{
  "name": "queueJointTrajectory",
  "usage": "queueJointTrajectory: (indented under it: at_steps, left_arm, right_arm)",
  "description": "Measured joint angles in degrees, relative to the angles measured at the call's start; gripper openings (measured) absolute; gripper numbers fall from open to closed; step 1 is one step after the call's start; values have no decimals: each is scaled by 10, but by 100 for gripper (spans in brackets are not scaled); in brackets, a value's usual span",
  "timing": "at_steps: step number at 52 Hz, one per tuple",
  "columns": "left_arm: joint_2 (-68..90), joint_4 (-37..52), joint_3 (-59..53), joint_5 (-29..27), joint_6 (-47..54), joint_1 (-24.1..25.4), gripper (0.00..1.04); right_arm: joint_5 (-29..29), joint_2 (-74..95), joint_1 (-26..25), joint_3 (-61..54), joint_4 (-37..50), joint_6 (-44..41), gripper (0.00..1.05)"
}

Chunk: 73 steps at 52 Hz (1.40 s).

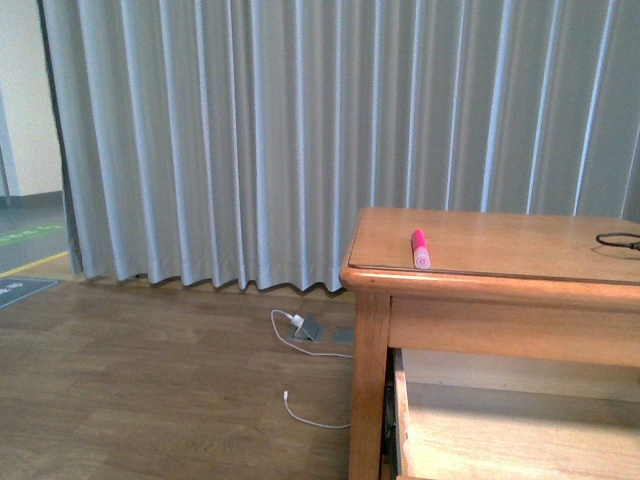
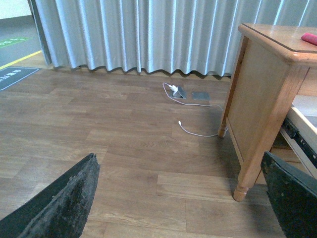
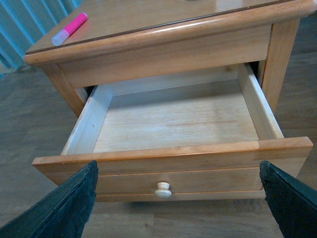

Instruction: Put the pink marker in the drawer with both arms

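Note:
The pink marker (image 1: 420, 247) lies on the dresser top near its front left corner; it also shows in the right wrist view (image 3: 69, 29) and just at the edge of the left wrist view (image 2: 309, 38). The drawer (image 3: 173, 161) is pulled out, light wood inside, with nothing in it, and has one round pale knob (image 3: 162, 189). My right gripper (image 3: 179, 203) is open, in front of the drawer front, apart from the knob. My left gripper (image 2: 181, 198) is open over the floor, left of the dresser leg (image 2: 257, 153). Neither arm shows in the front view.
Grey curtains (image 1: 300, 130) hang behind the dresser (image 1: 500, 300). A white cable (image 1: 310, 345) and a small grey box (image 1: 310, 327) lie on the wooden floor left of the dresser. A black cable (image 1: 620, 240) rests on the dresser top at the right.

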Motion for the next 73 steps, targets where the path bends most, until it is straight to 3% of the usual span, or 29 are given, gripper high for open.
queueJointTrajectory:
  at_steps: [5,8,10,20,59,64,73]
  left_arm:
    - [0,0,0,0,0,0,99]
    - [0,0,0,0,0,0,99]
    - [0,0,0,0,0,0,99]
    - [0,0,0,0,0,0,99]
    - [0,0,0,-3,-2,-1,99]
    - [18,-2,1,-118,-94,-43,99]
    - [109,39,24,-151,-158,-105,99]
  right_arm:
    - [10,-11,2,-12,37,-16,92]
    - [39,-43,20,-54,139,-56,76]
    - [48,-57,31,-63,151,-68,67]
    - [52,-61,40,-74,153,-82,98]
    - [52,-62,40,-74,153,-86,96]
    - [52,-62,40,-74,153,-86,96]
    - [53,-62,40,-74,153,-86,96]
